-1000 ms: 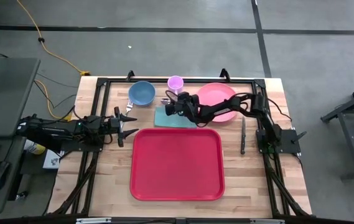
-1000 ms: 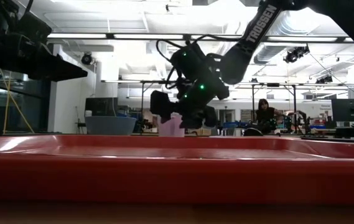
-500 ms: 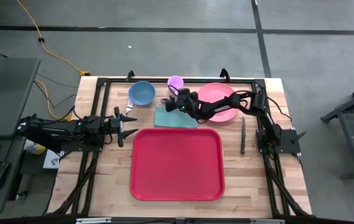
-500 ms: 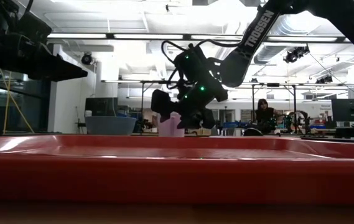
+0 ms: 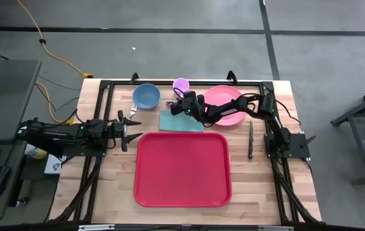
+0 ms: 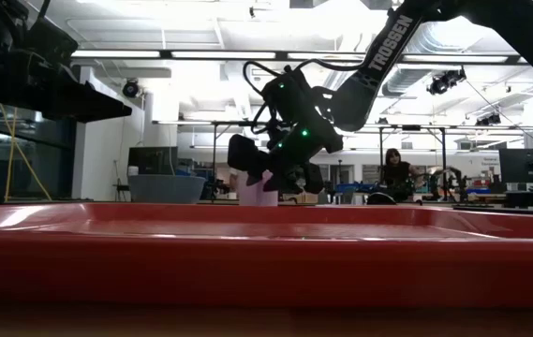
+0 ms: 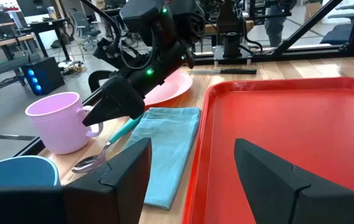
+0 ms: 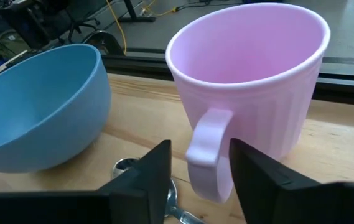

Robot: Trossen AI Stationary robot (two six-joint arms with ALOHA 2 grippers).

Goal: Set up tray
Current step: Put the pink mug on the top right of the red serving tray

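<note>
The red tray (image 5: 182,170) lies in the middle of the table, with nothing on it. At the far edge stands a pink cup (image 5: 181,85), upright on its base, its handle (image 8: 209,149) turned toward my right gripper (image 5: 179,97). That gripper reaches in almost level from the right, and its fingers stand on either side of the handle with a narrow opening. My left gripper (image 5: 133,122) waits open at the table's left side, beside the tray (image 7: 301,124). My right gripper has the cup's handle (image 8: 217,155) between its two fingers, coming at it nearly level from the table's near right. One finger (image 8: 251,174) lies at the handle's side, though I cannot tell whether it touches. A small gap shows at the other finger. The cup stands on the table.
A blue bowl (image 5: 145,95) stands left of the cup. A teal napkin (image 5: 179,122) lies beyond the tray's far rim, with a spoon (image 7: 102,152) beside it. A pink plate (image 5: 227,102) sits at the far right, and a knife (image 5: 250,140) lies right of the tray.
My right gripper has edged a little toward the table's far edge, up to the pink cup's handle. The cup has stayed where it was.
</note>
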